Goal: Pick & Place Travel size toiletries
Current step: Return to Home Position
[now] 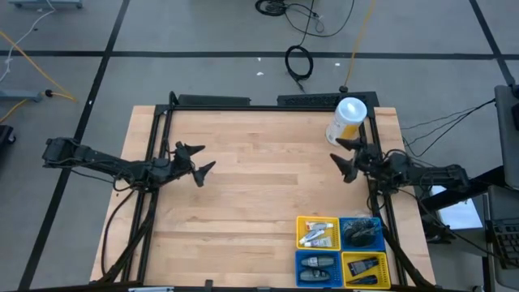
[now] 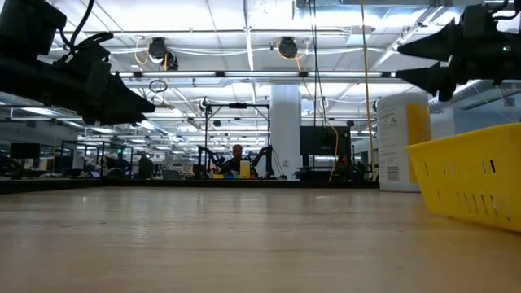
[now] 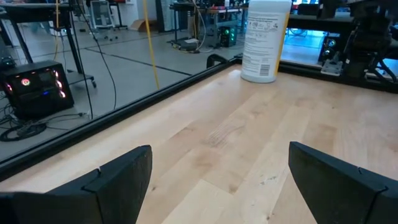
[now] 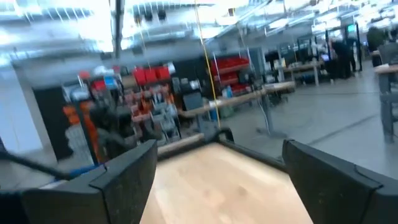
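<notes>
Toiletries (image 1: 318, 234) lie sorted in the four small bins (image 1: 340, 251) at the bench's (image 1: 243, 203) near right corner: white tubes in one yellow bin, dark oblong pieces (image 1: 316, 265) lying crosswise in a blue one. No toiletry shows on the bare wood. The right arm (image 1: 422, 172) is much the nearer, and the bins sit just beside and nearward of its jaws. The left arm (image 1: 122, 166) hangs well apart across the bench. Both pairs of jaws are spread wide and hold nothing. I judge that sorting is done and that parking the arms calls for no grasp.
</notes>
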